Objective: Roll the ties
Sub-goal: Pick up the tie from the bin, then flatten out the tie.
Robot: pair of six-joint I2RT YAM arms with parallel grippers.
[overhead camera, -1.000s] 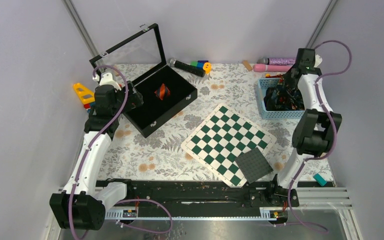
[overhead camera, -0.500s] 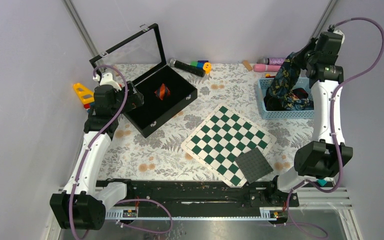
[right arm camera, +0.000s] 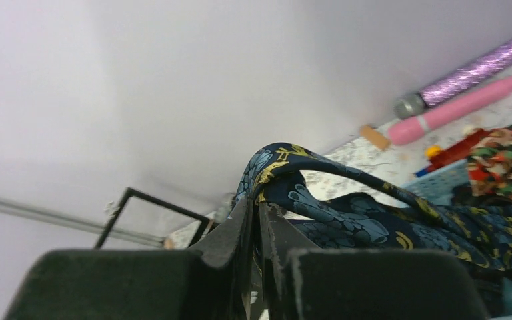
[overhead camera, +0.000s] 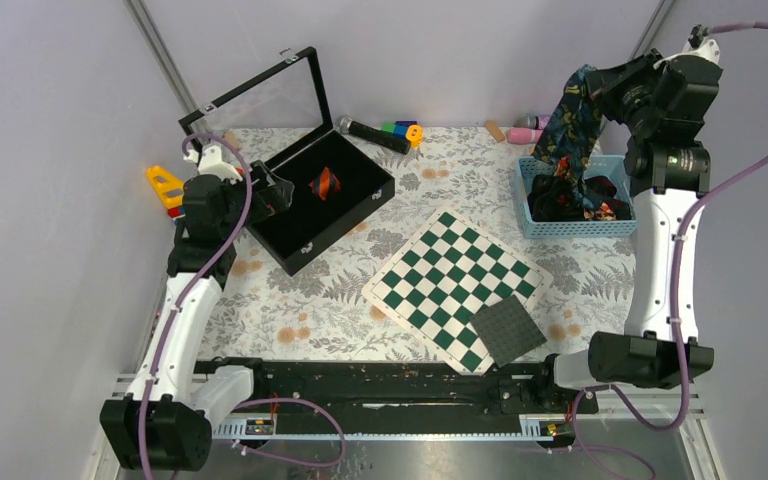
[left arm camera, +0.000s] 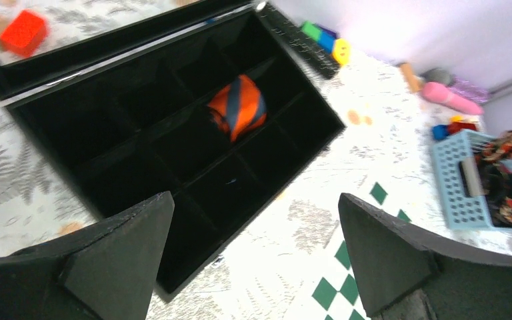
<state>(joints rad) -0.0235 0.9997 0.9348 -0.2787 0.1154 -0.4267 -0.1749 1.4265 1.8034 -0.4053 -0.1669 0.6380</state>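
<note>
- The dark navy fabric necktie with a blue and yellow floral print (overhead camera: 572, 125) (right arm camera: 347, 220) hangs from the right gripper (overhead camera: 594, 84) (right arm camera: 259, 207). It is raised above the light blue plastic lattice basket (overhead camera: 523, 195) (left arm camera: 450, 180), and its lower end trails down into the basket.
- The right gripper's fingers are pressed together, pinching a fold of that necktie.
- Inside the basket lies a heap of other neckties (overhead camera: 575, 200), dark, red and floral, tangled together.
- The rolled red-orange and dark striped necktie (overhead camera: 325, 183) (left arm camera: 238, 107) sits in one compartment of the black divided box with an open glass lid (overhead camera: 345, 232) (left arm camera: 107, 167), well to the left of the basket.
- The left gripper (overhead camera: 265, 195) (left arm camera: 253, 200) hovers over the box's near-left side, its fingers spread wide and holding nothing.
- The green-and-white chequered board (overhead camera: 455, 275) lies flat, near and to the left of the basket, with a dark grey square mat (overhead camera: 507, 328) on its near corner.
- Just behind the basket lie a pink microphone (right arm camera: 467, 100) and a glittery purple microphone (right arm camera: 480, 67).
- A black microphone (overhead camera: 370, 133) lies far left of the basket, behind the box.
</note>
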